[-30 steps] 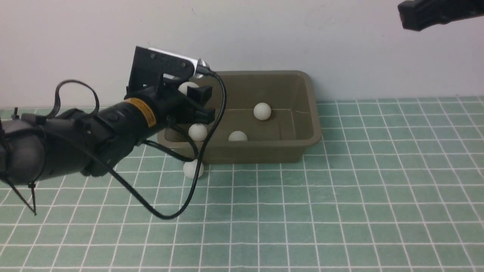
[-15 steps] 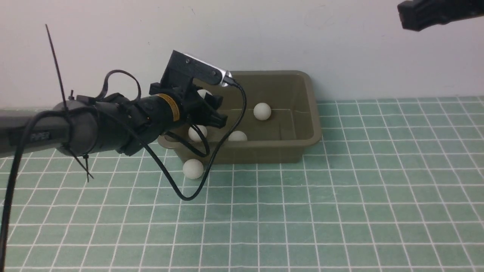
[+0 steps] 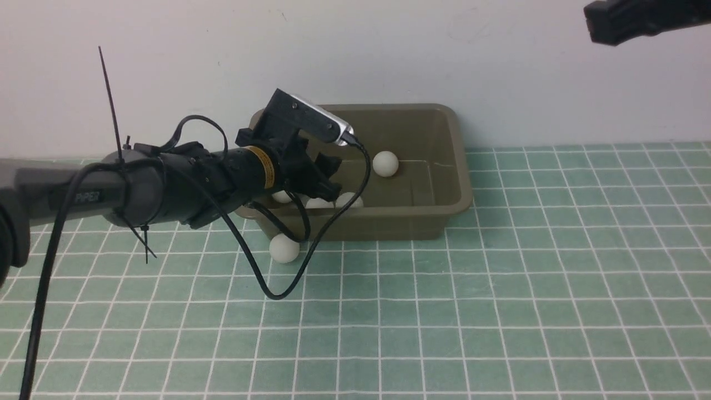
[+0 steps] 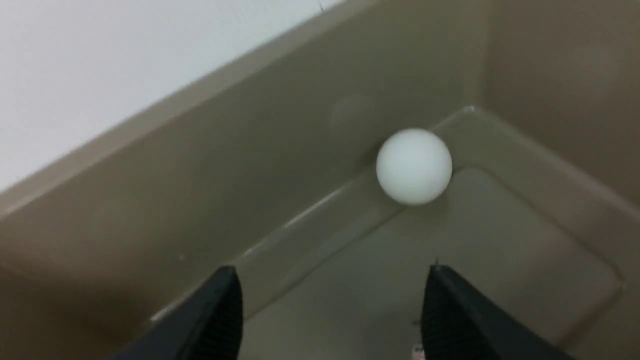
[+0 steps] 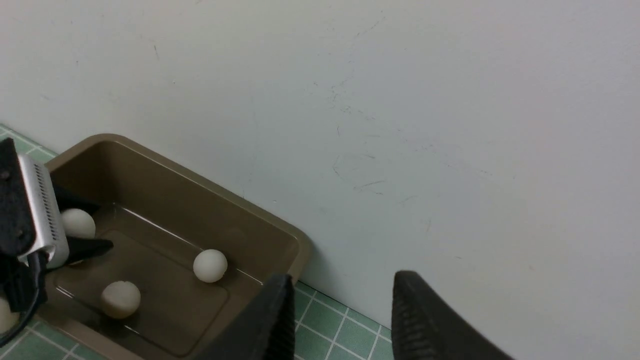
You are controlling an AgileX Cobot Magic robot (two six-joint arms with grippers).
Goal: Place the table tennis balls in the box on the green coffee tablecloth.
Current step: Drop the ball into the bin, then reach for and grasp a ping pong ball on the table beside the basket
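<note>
**Left gripper.** The left gripper [image 4: 332,272] is positioned inside the left end of the box [image 3: 389,225], above its floor. Its fingers stand wide apart, with nothing between them.

**Right gripper.** The right gripper [image 5: 345,276] hangs high above the right side of the scene, well apart from the box. Its fingers are separated by a moderate gap and hold nothing.

**Box.** The box stands on the green coffee tablecloth [image 3: 500,311], with its rear side close to the white wall [image 3: 389,50].

**Table tennis balls.**
- The rear ball [image 3: 385,164] rests on the box floor against the rear wall.
- The front-wall balls [image 3: 348,200] number three and lie in a row just behind the front wall. They are partly hidden by the left gripper and its cable [image 3: 289,289].
- The outside ball [image 3: 284,248] lies on the tablecloth, just in front of the left front corner of the box.
</note>
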